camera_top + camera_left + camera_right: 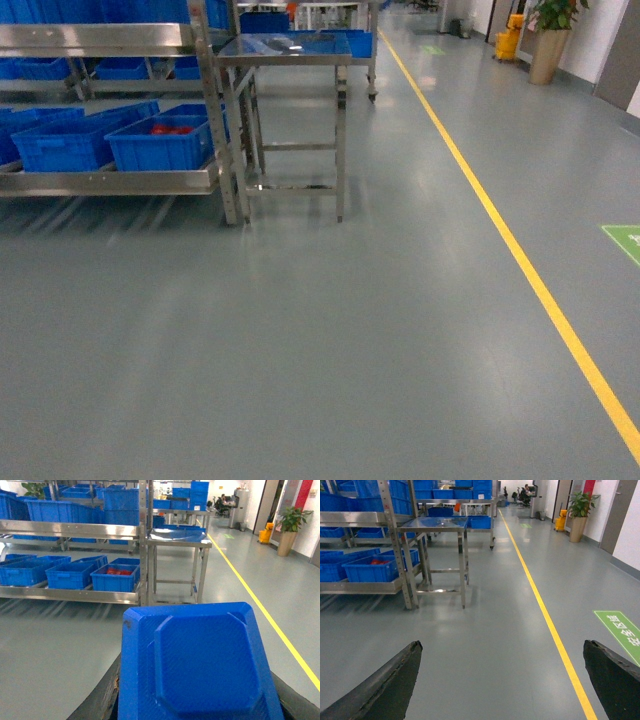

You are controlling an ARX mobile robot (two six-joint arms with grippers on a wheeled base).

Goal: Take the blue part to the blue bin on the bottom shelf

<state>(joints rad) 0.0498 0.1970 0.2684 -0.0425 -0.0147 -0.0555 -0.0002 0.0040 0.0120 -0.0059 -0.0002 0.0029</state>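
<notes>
The blue part point(200, 665), a flat moulded plastic piece with a raised octagonal panel, fills the lower half of the left wrist view. My left gripper point(197, 702) is shut on it, its black fingers point(102, 692) showing at either side. The bottom shelf point(110, 182) of the steel rack lies ahead to the left across open floor. It carries several blue bins point(65, 145), and the nearest bin point(160, 145) holds red pieces. My right gripper point(502, 647) is open above bare floor, with nothing between its fingers point(395, 680). Neither gripper shows in the head view.
A small steel table point(285, 50) stands just right of the rack's perforated upright point(215, 120). A yellow floor line point(520, 260) runs down the aisle on the right. A potted plant point(550, 40) and a yellow mop bucket point(508, 42) stand far off.
</notes>
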